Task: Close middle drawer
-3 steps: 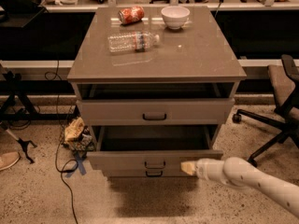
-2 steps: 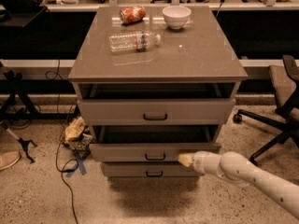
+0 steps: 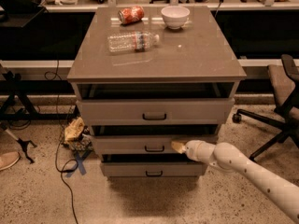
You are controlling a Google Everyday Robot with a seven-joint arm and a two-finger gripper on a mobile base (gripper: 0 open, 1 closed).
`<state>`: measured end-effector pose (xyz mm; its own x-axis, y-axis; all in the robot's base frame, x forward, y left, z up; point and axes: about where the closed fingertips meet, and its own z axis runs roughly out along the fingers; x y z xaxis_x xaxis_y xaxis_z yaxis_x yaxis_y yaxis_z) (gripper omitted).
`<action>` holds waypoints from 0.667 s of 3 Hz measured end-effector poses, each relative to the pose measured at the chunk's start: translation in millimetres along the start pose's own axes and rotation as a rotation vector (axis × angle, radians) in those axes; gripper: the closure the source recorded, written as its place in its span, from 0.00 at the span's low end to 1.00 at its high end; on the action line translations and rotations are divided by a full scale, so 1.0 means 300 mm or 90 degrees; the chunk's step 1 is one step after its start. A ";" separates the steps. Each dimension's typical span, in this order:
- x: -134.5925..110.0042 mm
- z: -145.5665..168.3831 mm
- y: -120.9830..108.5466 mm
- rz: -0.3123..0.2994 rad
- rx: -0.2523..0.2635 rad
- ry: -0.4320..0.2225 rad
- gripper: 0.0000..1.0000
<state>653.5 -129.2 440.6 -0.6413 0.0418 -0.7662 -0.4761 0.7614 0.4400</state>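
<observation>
The middle drawer [image 3: 126,145] is a grey-taupe front with a small black bar handle [image 3: 154,149], central of three in the cabinet. It stands out only a little, less than the top drawer [image 3: 154,111] above it. My gripper [image 3: 178,147] comes in on a white arm from the lower right, and its tan tip presses against the middle drawer's front, just right of the handle. The bottom drawer [image 3: 153,170] sits below it.
On the cabinet top [image 3: 187,59] lie a clear plastic bottle [image 3: 133,41], a red can [image 3: 131,14] and a white bowl [image 3: 175,16]. An office chair [image 3: 280,111] stands right. Cables and a crumpled bag [image 3: 74,129] lie on the floor left.
The middle drawer has slid inward from wide open to nearly shut. My gripper followed it, moving toward the cabinet against the drawer front.
</observation>
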 end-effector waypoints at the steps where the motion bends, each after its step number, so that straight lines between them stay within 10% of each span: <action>1: -0.049 -0.023 0.003 -0.005 0.004 -0.030 1.00; 2: 0.025 -0.125 0.017 0.010 0.025 -0.018 1.00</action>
<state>623.7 -149.2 454.6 -0.6308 0.0723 -0.7726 -0.4420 0.7848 0.4344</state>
